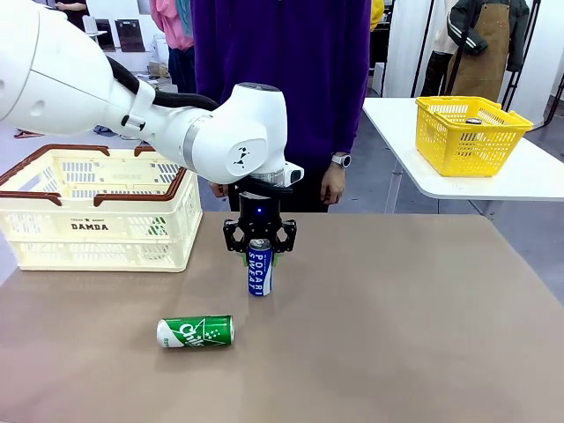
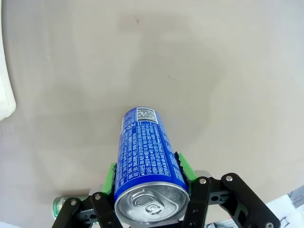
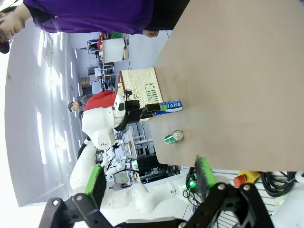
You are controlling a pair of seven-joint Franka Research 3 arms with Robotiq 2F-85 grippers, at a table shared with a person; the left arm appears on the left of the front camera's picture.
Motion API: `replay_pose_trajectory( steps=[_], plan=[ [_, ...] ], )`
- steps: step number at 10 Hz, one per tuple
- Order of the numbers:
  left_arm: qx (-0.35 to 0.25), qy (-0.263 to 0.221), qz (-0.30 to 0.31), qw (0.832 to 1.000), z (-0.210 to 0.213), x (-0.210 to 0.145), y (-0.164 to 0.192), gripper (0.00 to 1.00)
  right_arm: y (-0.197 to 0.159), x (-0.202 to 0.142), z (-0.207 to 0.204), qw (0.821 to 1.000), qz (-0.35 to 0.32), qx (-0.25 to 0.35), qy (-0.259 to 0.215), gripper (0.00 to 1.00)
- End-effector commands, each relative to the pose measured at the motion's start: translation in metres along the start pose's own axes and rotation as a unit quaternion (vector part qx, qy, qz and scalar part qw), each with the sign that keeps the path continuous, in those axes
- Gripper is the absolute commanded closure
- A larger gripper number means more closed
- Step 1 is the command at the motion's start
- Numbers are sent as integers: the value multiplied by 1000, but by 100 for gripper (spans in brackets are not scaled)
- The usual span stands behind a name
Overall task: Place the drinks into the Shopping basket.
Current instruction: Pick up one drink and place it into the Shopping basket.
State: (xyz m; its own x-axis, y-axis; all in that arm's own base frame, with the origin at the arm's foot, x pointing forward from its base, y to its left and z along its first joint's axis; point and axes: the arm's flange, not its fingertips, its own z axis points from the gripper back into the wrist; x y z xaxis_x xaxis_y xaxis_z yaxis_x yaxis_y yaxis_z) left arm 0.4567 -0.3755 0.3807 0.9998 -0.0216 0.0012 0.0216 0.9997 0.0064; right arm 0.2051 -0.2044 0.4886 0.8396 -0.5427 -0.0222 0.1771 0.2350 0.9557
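My left gripper [image 1: 259,249] is clamped on the blue can [image 1: 259,271], the green pads [image 2: 112,172] pressing its sides just below the silver top. The can stands upright near the middle of the table [image 1: 405,308]; its base seems to rest on the surface, though it may hang just above. The green can [image 1: 196,331] lies on its side towards the near edge. The cream basket [image 1: 97,227] sits at the far left corner. My right gripper [image 3: 151,175] is spread wide, holding nothing.

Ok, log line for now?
left gripper shut on blue can | green can lying on table | right gripper open | cans outside basket
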Motion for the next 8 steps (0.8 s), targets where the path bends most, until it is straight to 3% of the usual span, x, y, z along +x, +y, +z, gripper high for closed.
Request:
replay_pose_trajectory(
  steps=[1, 3, 5, 8],
  plan=[
    [-8, 1, -7, 1000, 2, -6, 9, 100, 5, 1, 0, 1000, -4, 11, -1, 0],
    [-2, -17, -13, 1000, 27, -13, 14, 100, 5, 1, 0, 1000, -4, 11, -1, 0],
    [-13, -63, -64, 996, 133, -36, 34, 100, 5, 1, 0, 1000, -4, 11, -1, 0],
    [-23, -75, -107, 991, 263, -17, 83, 100, 5, 1, 0, 1000, -4, 11, -1, 0]
  ],
)
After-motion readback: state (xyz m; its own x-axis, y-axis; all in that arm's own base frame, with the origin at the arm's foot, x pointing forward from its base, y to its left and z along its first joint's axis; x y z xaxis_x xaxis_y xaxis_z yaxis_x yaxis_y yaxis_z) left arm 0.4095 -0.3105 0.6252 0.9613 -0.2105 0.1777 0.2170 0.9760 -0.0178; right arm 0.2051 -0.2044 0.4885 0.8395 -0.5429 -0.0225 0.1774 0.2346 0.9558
